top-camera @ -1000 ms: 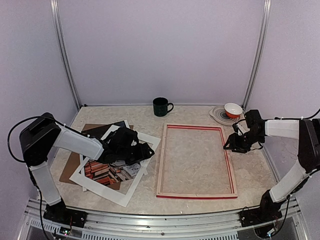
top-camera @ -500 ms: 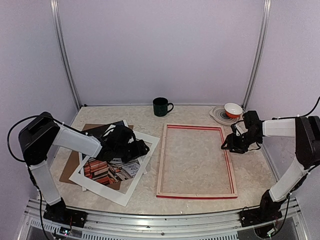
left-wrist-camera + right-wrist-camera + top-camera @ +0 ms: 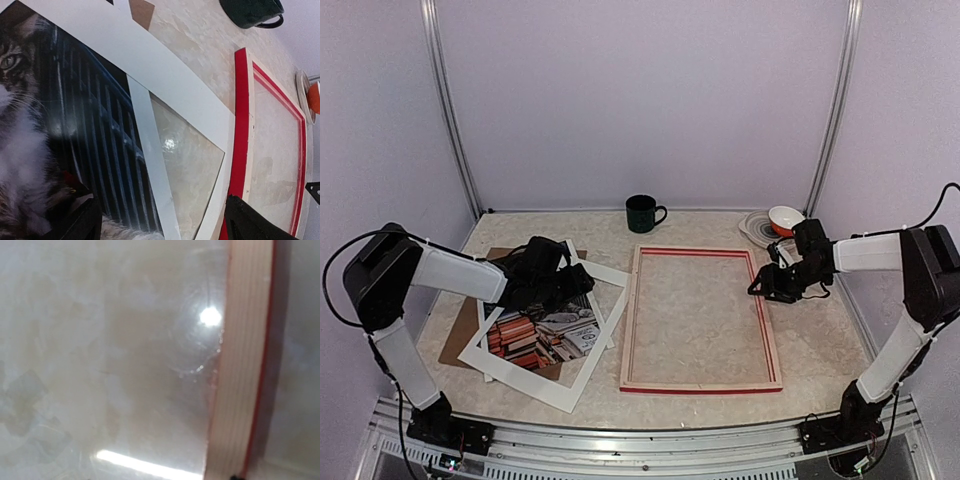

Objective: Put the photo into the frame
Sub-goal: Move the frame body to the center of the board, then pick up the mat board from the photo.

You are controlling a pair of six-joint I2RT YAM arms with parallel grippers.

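Observation:
The frame (image 3: 630, 320) lies flat mid-table, pale wood back up, with a red outer edge. The cat photo (image 3: 545, 335) lies left of it under the white mat (image 3: 575, 385). My left gripper (image 3: 582, 287) hovers open and empty over the photo's far right part. In the left wrist view, the left gripper (image 3: 160, 227) spans the photo (image 3: 50, 115), the mat (image 3: 165, 85) and the frame's red edge (image 3: 241, 115). My right gripper (image 3: 757, 287) touches the frame's right rail. The right wrist view shows that rail (image 3: 242, 365) very close; only a speck of fingertip (image 3: 233, 477) shows.
A brown backing board (image 3: 460, 335) lies under the mat and photo. A dark green mug (image 3: 642, 213) stands at the back centre. A bowl (image 3: 785, 218) sits on plates (image 3: 757, 232) at the back right, just behind my right arm.
The frame has slid left toward the mat, with my right gripper moving left against its right rail. My left gripper has drawn back to the left over the photo.

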